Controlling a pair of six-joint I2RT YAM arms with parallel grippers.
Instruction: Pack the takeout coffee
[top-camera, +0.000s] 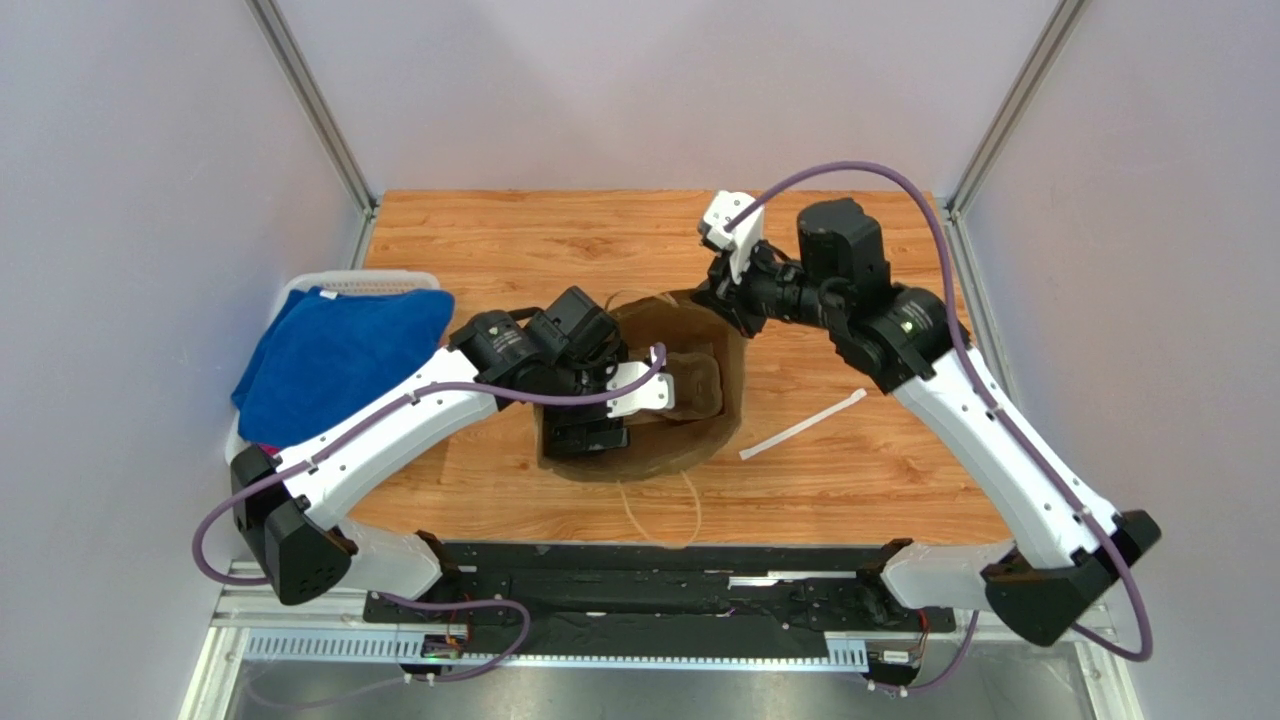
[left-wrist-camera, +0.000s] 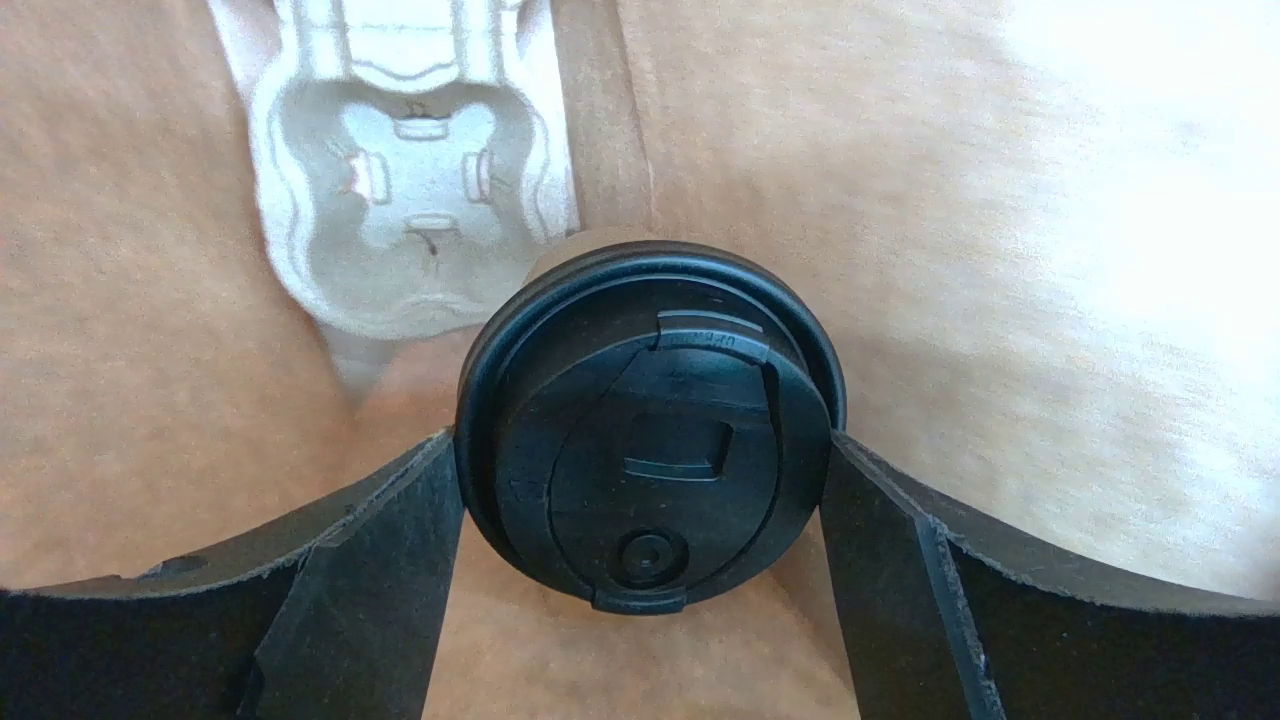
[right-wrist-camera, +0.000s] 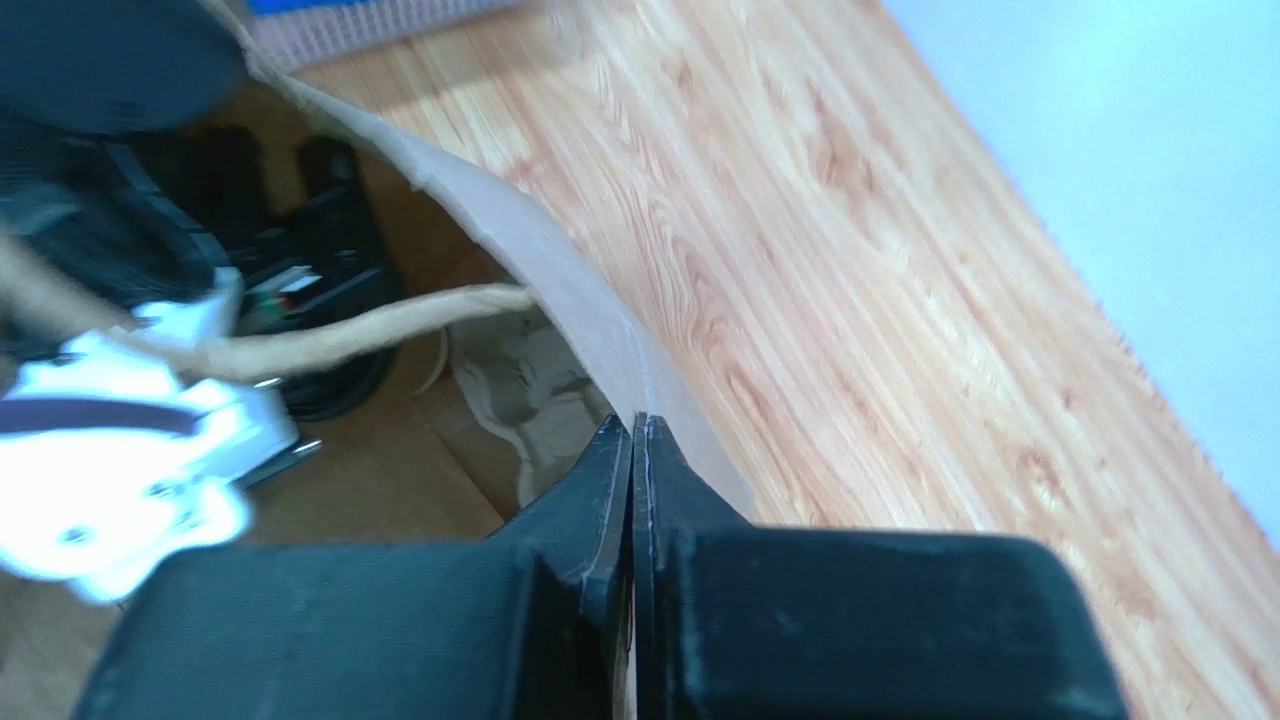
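I see the wooden table (top-camera: 669, 246) with a tall brown paper bag (top-camera: 727, 368) standing open-mouthed at its middle. At the left edge a blue cloth (top-camera: 338, 353) lies in a white basket (top-camera: 361, 279). My left arm reaches down into the bag's mouth, and my right arm comes in from the far right side to the bag's rim.

In the right wrist view, the right pincer (right-wrist-camera: 634, 435) has its fingers pressed together on the bag's top edge, with the paper wall pinched between them. A twine handle (right-wrist-camera: 346, 338) runs across the opening just inside that edge.

Inside the bag, the left wrist view shows a pale moulded pulp cup tray (left-wrist-camera: 406, 165) against the far wall. The takeout coffee (left-wrist-camera: 654, 428) sits just in front of it, its round black lid facing the camera. The left pincer (left-wrist-camera: 639, 465) is clamped on the cup, one black finger touching each side of the lid. I cannot tell whether the cup rests on the bag's floor.

A thin white stick (top-camera: 804, 425) lies on the table just right of the bag.
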